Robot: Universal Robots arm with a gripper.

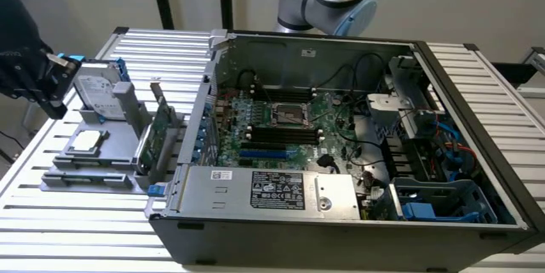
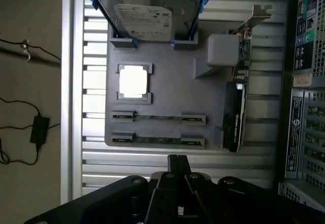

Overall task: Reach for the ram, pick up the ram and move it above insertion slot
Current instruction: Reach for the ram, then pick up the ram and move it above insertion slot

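Note:
Two ram sticks lie edge-up in the clips of a grey holder tray [image 2: 167,89]; one ram [image 2: 158,117] sits behind the other ram [image 2: 158,140], which is nearer the gripper. My gripper [image 2: 177,160] hangs above the slatted table just off the tray's edge, short of the nearer ram, shut with nothing held. In the exterior view the gripper [image 1: 53,107] is at the far left, above the tray [image 1: 119,139], with the ram sticks [image 1: 85,172] along the tray's front. The motherboard's black insertion slots [image 1: 281,134] lie inside the open computer case [image 1: 341,222].
The tray also holds a silver hard drive in a blue frame [image 2: 147,10], a square processor [image 2: 133,80] and an upright green card with a metal bracket [image 2: 236,112]. The case wall [image 1: 200,126] rises beside the tray. Cables and a power brick [image 2: 38,130] lie on the floor.

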